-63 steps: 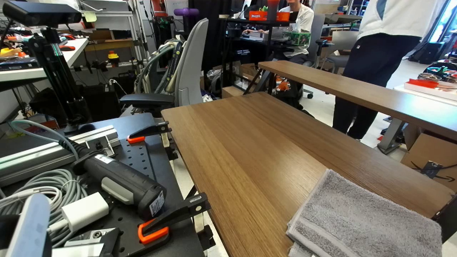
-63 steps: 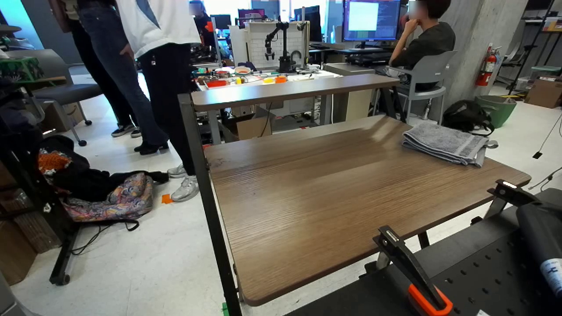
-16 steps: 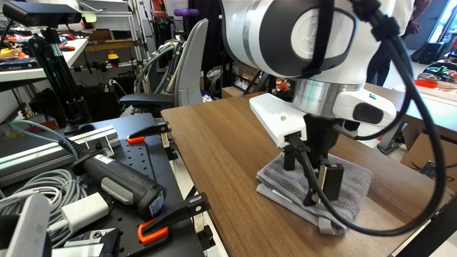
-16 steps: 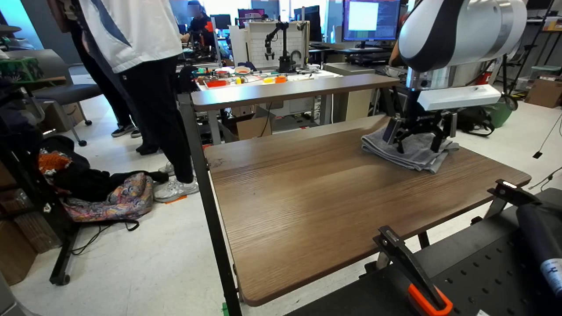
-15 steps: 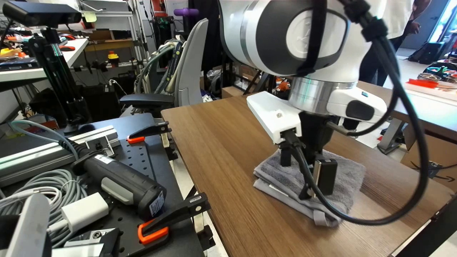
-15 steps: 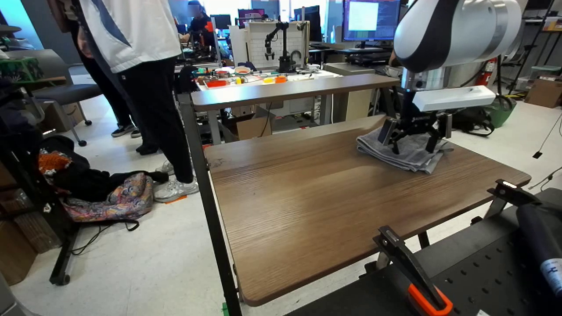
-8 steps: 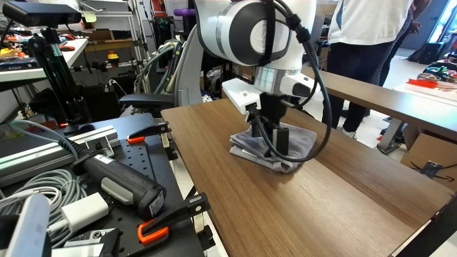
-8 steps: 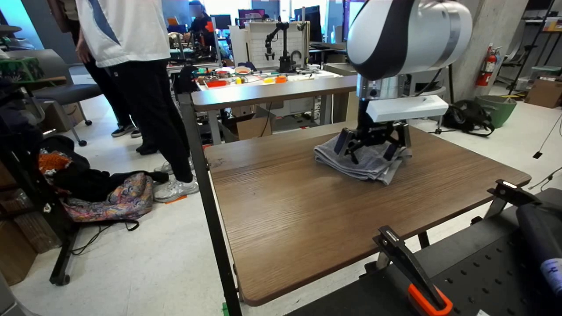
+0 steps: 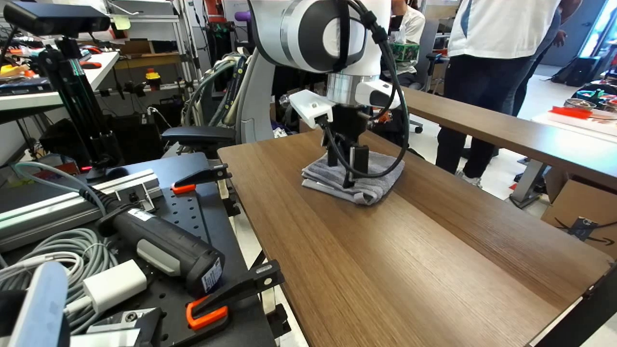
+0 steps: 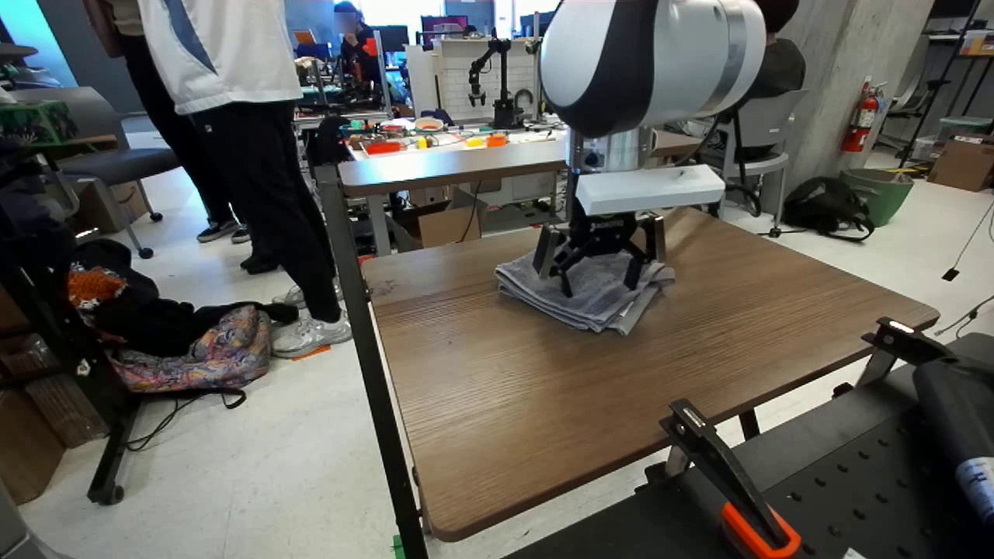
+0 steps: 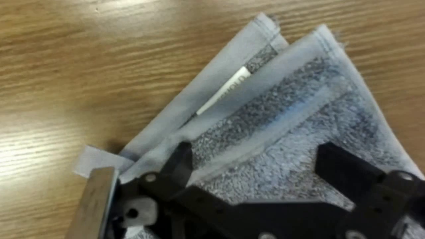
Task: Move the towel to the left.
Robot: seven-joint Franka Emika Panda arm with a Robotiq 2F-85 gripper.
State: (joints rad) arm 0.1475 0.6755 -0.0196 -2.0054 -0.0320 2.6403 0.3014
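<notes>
The wooden tabletop (image 10: 582, 404) spreads out beneath everything here, with a raised shelf (image 10: 450, 168) running along its back. Above it the arm (image 10: 648, 66), white with dark panels, enters from the top of both exterior views and bends so that the wrist points nearly straight down; a white box (image 10: 651, 190) juts out sideways there. Below lies the towel (image 10: 590, 307), gray, plush on top, folded into a neat pad of several layers. It rests flat on the tabletop, closer to the shelf side than to the opposite edge, and in the wrist view two hemmed corners stick out, slightly staggered. The gripper (image 11: 255, 147) is aimed down at the towel with its jaws spread wide, flat cloth showing between them. Its fingers (image 11: 345, 169) reach down to the top layer; how hard they press, I cannot tell. A smoother band (image 11: 275, 131) slants across the pile toward one of them. A short fabric loop (image 11: 101, 161) pokes out past the towel's edge, and between two layers peeks a thin white label (image 11: 225, 89), its lettering mostly blurred.
</notes>
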